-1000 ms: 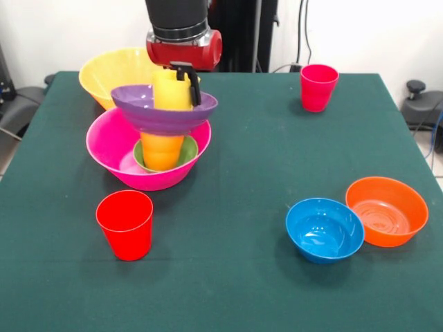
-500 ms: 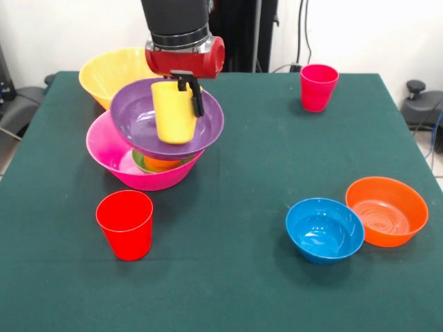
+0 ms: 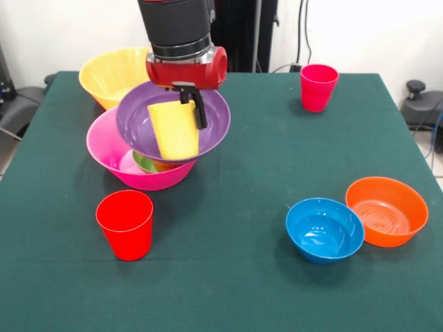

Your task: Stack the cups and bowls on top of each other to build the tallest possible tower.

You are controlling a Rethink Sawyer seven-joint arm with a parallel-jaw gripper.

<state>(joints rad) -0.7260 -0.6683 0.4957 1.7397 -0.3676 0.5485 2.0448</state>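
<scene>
The tool [image 3: 185, 114] is clenched on the yellow cup [image 3: 174, 129], one black finger [image 3: 199, 111] running down the cup's right side. The cup hangs mouth-up, tilted, inside the wide purple bowl [image 3: 211, 117]. That bowl tips steeply toward me, its open face showing, because it sits loosely on what stands inside the big hot-pink bowl [image 3: 104, 149] at the tower's base. The small green bowl [image 3: 143, 163] and a sliver of orange cup [image 3: 164, 166] peek out under the purple rim; they seem to be the narrow prop the purple bowl balances on.

I judge the cup is being set upright in the purple bowl to add height, but the bowl looks ready to slide off to the near right.

The rest wait as spare pieces: the big orange-yellow bowl [image 3: 104, 72] just behind the tower at the far left, the red cup [image 3: 125, 225] upright near the front left, the crimson-pink cup [image 3: 318, 86] far right, and the blue bowl [image 3: 324, 229] touching the orange bowl [image 3: 387, 210] at the near right of the desk [image 3: 242, 290].
</scene>
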